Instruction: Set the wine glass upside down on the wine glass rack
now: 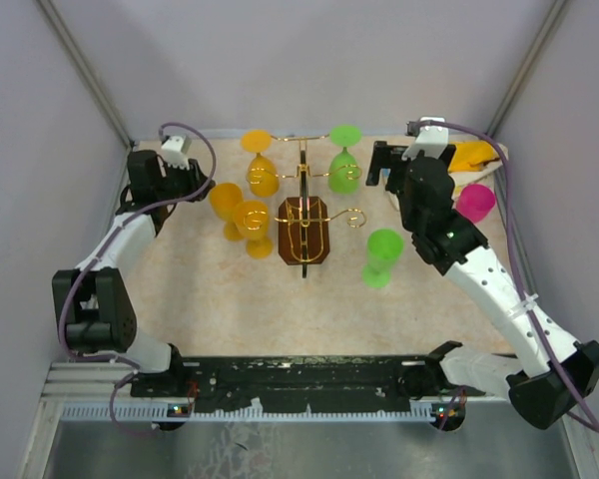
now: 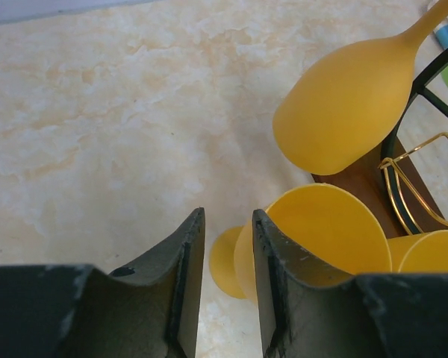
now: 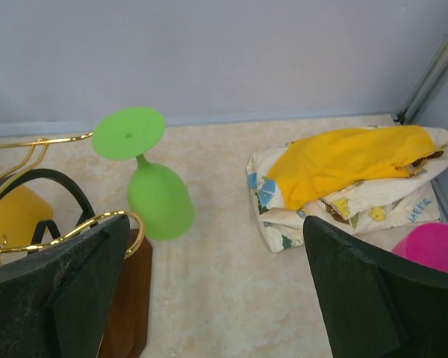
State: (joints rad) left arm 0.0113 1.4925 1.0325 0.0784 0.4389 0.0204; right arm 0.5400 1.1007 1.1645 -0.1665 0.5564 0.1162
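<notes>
The wine glass rack (image 1: 302,232) stands mid-table, gold wire on a dark brown base. One yellow wine glass (image 1: 263,170) and one green one (image 1: 344,165) hang on it upside down. Two more yellow glasses (image 1: 227,203) (image 1: 252,228) stand upright left of it. My left gripper (image 1: 202,178) hovers just left of them. In the left wrist view its jaws (image 2: 228,216) stand a narrow gap apart with nothing between them, the right finger (image 2: 272,253) against the outside of an upright yellow glass (image 2: 328,231). My right gripper (image 3: 216,224) is wide open and holds nothing, near the hanging green glass (image 3: 158,198).
A green glass (image 1: 382,255) stands upright right of the rack. A pink glass (image 1: 474,202) and a crumpled yellow and patterned cloth (image 1: 474,157) lie at the back right. Grey walls close the table at the back and sides.
</notes>
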